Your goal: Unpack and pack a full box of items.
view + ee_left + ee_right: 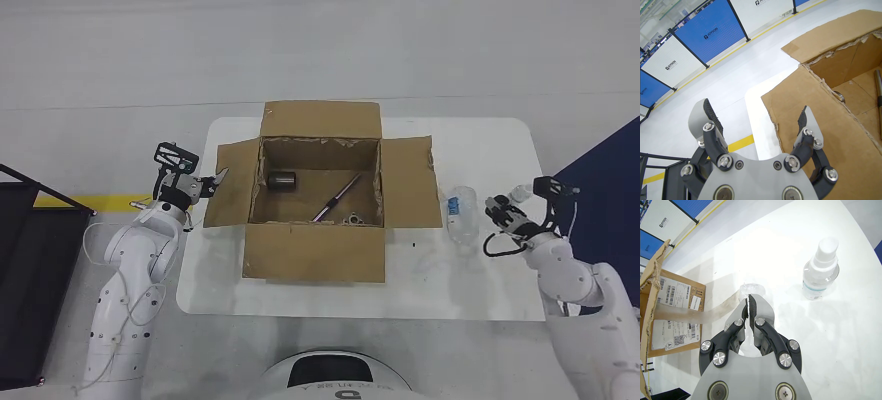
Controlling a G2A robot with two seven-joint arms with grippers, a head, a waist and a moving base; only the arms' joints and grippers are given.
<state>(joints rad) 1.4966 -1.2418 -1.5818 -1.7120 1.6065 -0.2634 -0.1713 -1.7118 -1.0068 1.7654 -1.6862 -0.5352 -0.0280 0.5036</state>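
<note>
Right gripper (749, 298) pinched shut on clear plastic piece (753, 289), right of the open box (315, 255); spray bottle (460, 212) to the gripper's right, away from the box. Left gripper (755, 105) spread open, empty, just left of box; rod (336, 197), cylinder (283, 181) inside.

Bright, even overhead light throughout. The table (480, 150) top blows out to near white in the right wrist view. The clear plastic (752, 288) pinched in the right gripper (749, 308) almost vanishes against it. Soft, faint shadows beside the box (315, 252) and spray bottle (817, 283). Box interior darker. Both wrist views bend straight lines near the edges.
</note>
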